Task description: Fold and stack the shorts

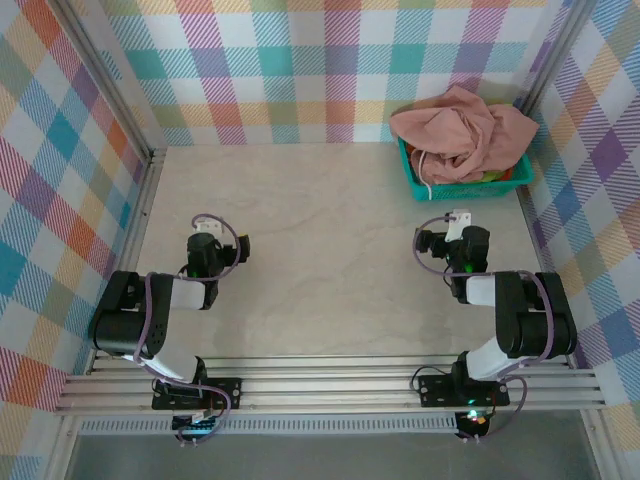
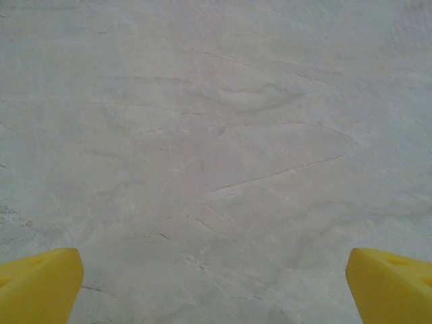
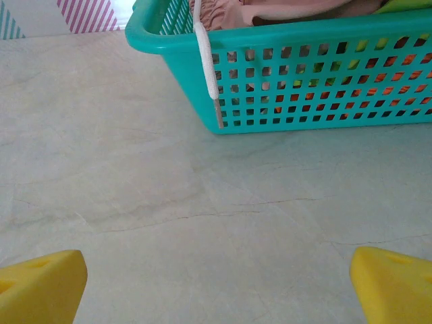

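Note:
The dusty pink shorts (image 1: 462,132) lie heaped over the top of the teal basket (image 1: 466,191) at the back right. Beneath them a bit of lime green and orange fabric (image 1: 492,177) peeks out. In the right wrist view the basket (image 3: 304,40) stands close ahead, with pink shorts (image 3: 270,9) on top, orange cloth (image 3: 378,101) behind the holes and a white drawstring (image 3: 206,67) hanging over the rim. My right gripper (image 3: 219,287) (image 1: 455,222) is open over bare table, short of the basket. Over the left half of the table my left gripper (image 2: 216,290) is open and holds nothing (image 1: 207,232).
Plaid walls (image 1: 330,70) close the table in at the back and both sides. The basket sits against the right wall. A metal rail (image 1: 330,385) with both arm bases runs along the near edge. The pale marbled tabletop (image 1: 320,240) stretches between the arms.

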